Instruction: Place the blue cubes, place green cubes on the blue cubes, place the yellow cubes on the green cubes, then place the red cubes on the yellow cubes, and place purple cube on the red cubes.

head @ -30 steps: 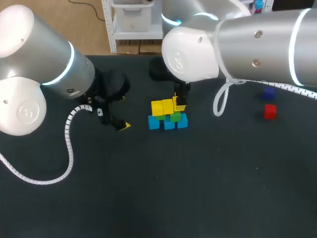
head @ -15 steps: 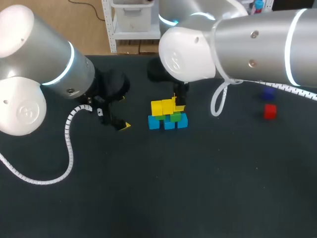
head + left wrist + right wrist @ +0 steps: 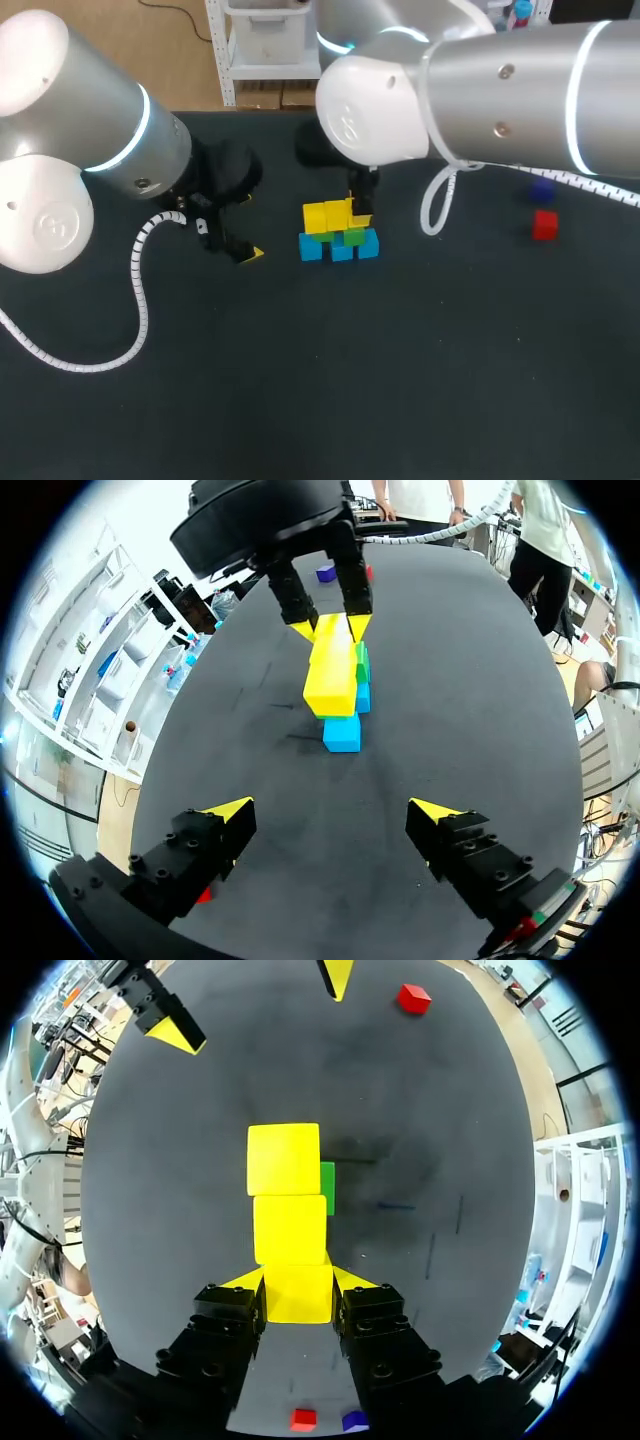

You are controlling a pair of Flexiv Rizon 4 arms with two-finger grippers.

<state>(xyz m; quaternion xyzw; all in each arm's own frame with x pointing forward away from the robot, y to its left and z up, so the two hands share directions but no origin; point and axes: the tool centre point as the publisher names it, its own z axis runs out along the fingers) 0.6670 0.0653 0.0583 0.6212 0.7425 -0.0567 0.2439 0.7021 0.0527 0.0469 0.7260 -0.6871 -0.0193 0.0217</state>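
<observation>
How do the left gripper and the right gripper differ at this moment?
The left gripper has open, empty fingers; the right gripper has fingers shut on a yellow cube. The left one is apart from the stack; the right one is at it. Both have yellow tips.

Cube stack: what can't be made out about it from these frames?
Green cubes: right wrist view, yellow cubes cover all but a sliver; count unclear.
Blue cubes: right wrist view, hidden beneath the stack.
Third yellow cube: head view, right gripper mostly covers it; seated or lifted, cannot tell.
</observation>
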